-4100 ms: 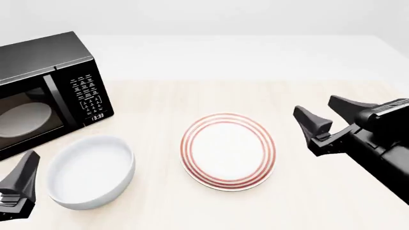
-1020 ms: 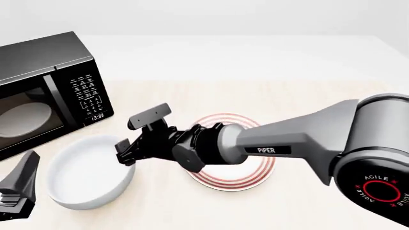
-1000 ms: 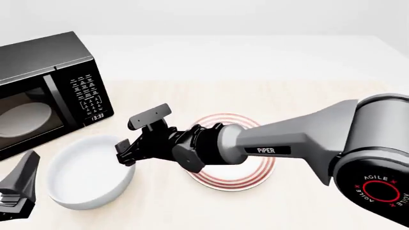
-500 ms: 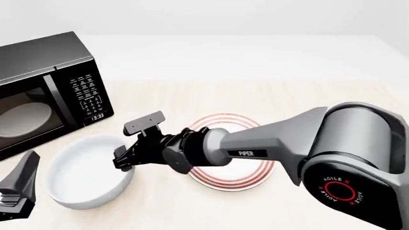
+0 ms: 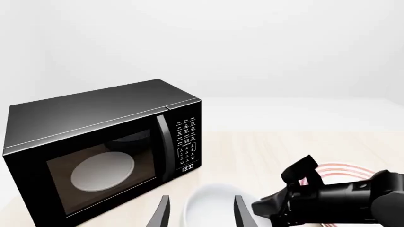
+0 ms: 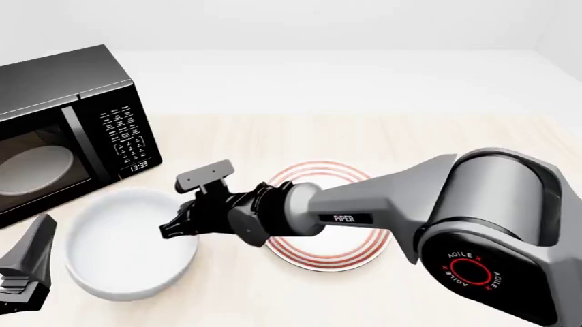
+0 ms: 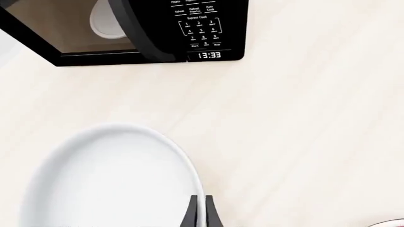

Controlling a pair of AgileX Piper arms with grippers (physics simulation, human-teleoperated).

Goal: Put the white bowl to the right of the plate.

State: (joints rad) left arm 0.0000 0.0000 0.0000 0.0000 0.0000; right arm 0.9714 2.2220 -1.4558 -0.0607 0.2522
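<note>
The white bowl (image 6: 127, 248) sits at the front left of the table, its inside plain and glossy. The plate (image 6: 350, 248) with red rings lies to the bowl's right, partly hidden under my right arm. That arm reaches leftward across the plate. My right gripper (image 6: 180, 227) is at the bowl's right rim. In the right wrist view its fingers (image 7: 192, 213) stand almost together with the thin rim of the bowl (image 7: 107, 179) pinched between them. My left gripper (image 6: 23, 272) hangs open at the front left corner, beside the bowl and not touching it.
A black microwave (image 6: 64, 129) stands at the back left, just behind the bowl, with a white dish inside it. The left wrist view shows the microwave (image 5: 107, 151), the bowl (image 5: 211, 203) past my open left fingers, and the right gripper in front of the plate (image 5: 341, 170).
My right arm swung from the right side across the plate to the bowl's right rim, and its fingers closed on that rim. The bowl has shifted slightly. The left arm stayed put.
</note>
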